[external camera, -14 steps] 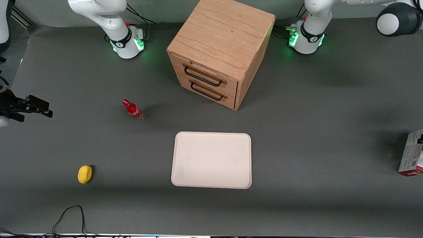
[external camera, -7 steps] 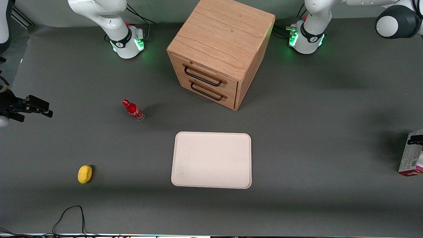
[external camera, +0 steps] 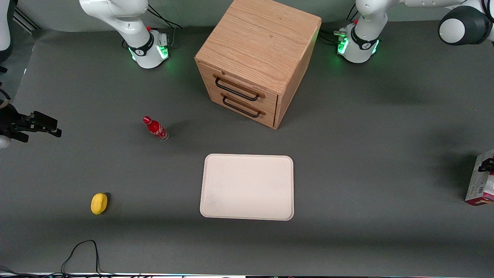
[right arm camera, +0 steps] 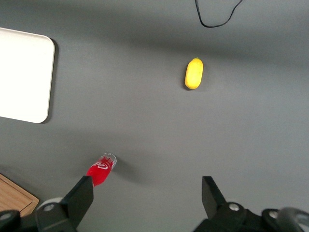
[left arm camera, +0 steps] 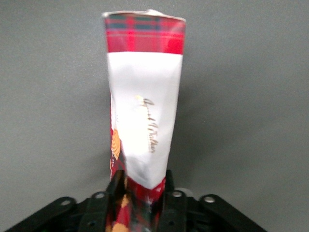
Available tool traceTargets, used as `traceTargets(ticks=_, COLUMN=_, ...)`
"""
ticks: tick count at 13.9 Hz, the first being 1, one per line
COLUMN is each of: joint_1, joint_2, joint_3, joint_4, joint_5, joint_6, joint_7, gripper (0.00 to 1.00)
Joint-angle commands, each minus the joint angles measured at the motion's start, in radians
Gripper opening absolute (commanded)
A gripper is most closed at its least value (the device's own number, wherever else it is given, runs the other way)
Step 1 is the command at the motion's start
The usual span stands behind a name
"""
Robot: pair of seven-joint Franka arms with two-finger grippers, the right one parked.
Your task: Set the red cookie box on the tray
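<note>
The red cookie box (external camera: 479, 181) stands at the very edge of the front view, toward the working arm's end of the table, far sideways from the tray (external camera: 247, 187). My left gripper (external camera: 487, 165) is on the box's upper part. In the left wrist view the box (left arm camera: 145, 106) shows a white panel with a red tartan end, and the gripper (left arm camera: 141, 188) is shut on its red near end, one black finger (left arm camera: 116, 181) on each side. The carton looks slightly twisted. The cream-white tray lies flat with nothing on it, nearer the front camera than the cabinet.
A wooden two-drawer cabinet (external camera: 254, 58) stands at the back middle. A small red soda bottle (external camera: 155, 128) and a yellow object (external camera: 98, 203) sit toward the parked arm's end. A black cable (external camera: 83, 251) loops near the front edge.
The gripper's black finger has shifted a little over the box's upper end, and that end has moved slightly. The box's foot and everything else stay put.
</note>
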Motion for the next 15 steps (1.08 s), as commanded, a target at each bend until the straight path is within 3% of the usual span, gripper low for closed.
traceTargets(ticks=1, joint_1=0.002, joint_2=-0.006, joint_3=-0.001, joint_4=-0.01, joint_5=-0.016, joint_6=0.011, joint_7=0.025, gripper=0.0)
traceTargets(ticks=7, joint_1=0.0, joint_2=-0.041, joint_3=0.001, joint_4=-0.011, joint_5=-0.007, joint_6=-0.019, joint_7=0.032, gripper=0.0)
traceTargets(ticks=12, joint_1=-0.069, joint_2=-0.258, joint_3=0.005, joint_4=-0.039, joint_5=0.015, joint_6=-0.407, joint_7=-0.138, gripper=0.0)
traceTargets(ticks=15, joint_1=-0.105, joint_2=-0.448, joint_3=0.004, joint_4=-0.186, joint_5=0.016, joint_6=-0.463, joint_7=-0.221, gripper=0.0)
